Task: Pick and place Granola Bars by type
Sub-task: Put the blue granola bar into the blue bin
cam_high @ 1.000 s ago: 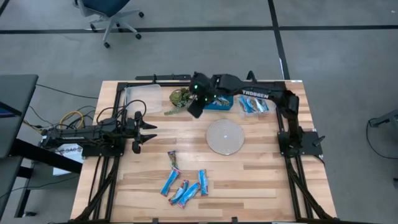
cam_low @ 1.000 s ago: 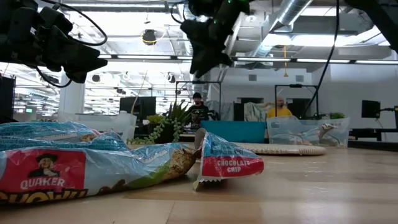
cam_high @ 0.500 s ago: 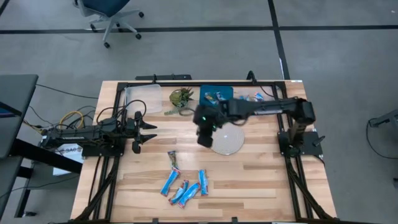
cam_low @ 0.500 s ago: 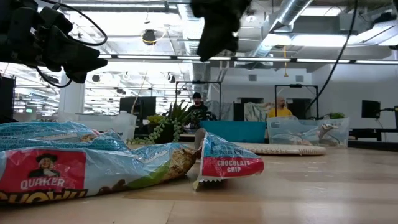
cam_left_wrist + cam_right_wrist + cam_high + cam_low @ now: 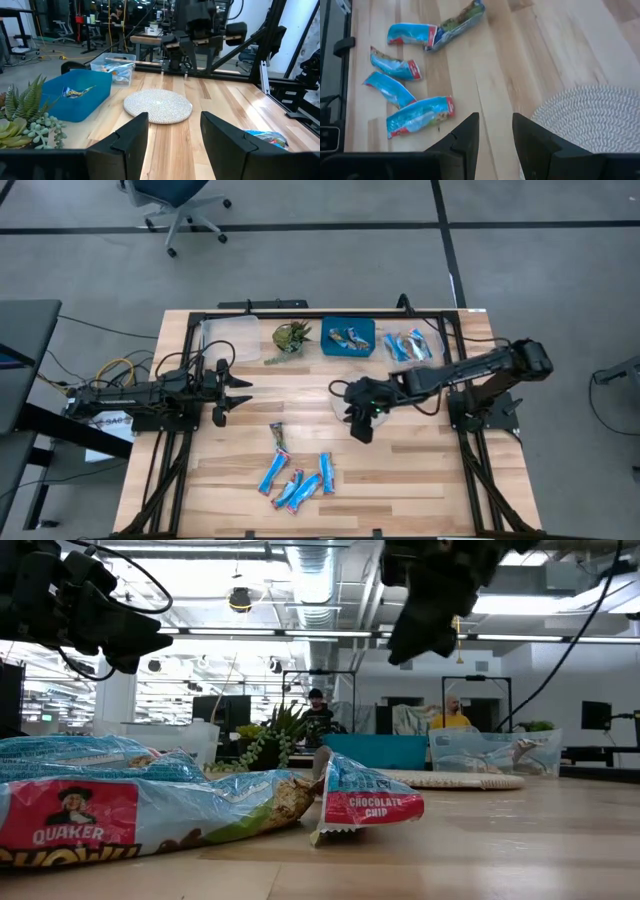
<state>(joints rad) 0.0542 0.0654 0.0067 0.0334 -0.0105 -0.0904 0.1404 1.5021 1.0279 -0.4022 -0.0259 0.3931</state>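
Several granola bars (image 5: 297,470) in blue wrappers lie flat on the wooden table near its front edge; the right wrist view shows them spread out (image 5: 418,115). More bars lie in a blue tray (image 5: 348,336) and in a clear bin (image 5: 410,345) at the far edge. My right gripper (image 5: 362,425) hangs open above the table, at the near edge of the round woven disc (image 5: 345,388) and right of the loose bars, with nothing between its fingers (image 5: 495,137). My left gripper (image 5: 228,392) stands open and level at the table's left (image 5: 175,140).
A green plant (image 5: 290,337) and a clear lid or bin (image 5: 230,338) stand at the far edge, left of the blue tray. Black frame rails run along the table's sides. Bare wood lies between the disc and the loose bars (image 5: 485,65). People sit in the room beyond.
My right gripper has swung from above the blue tray at the far edge toward the near edge and a little to the right, crossing the disc and coming lower, tipping further down as it went. The left arm and the bars have stayed where they were.
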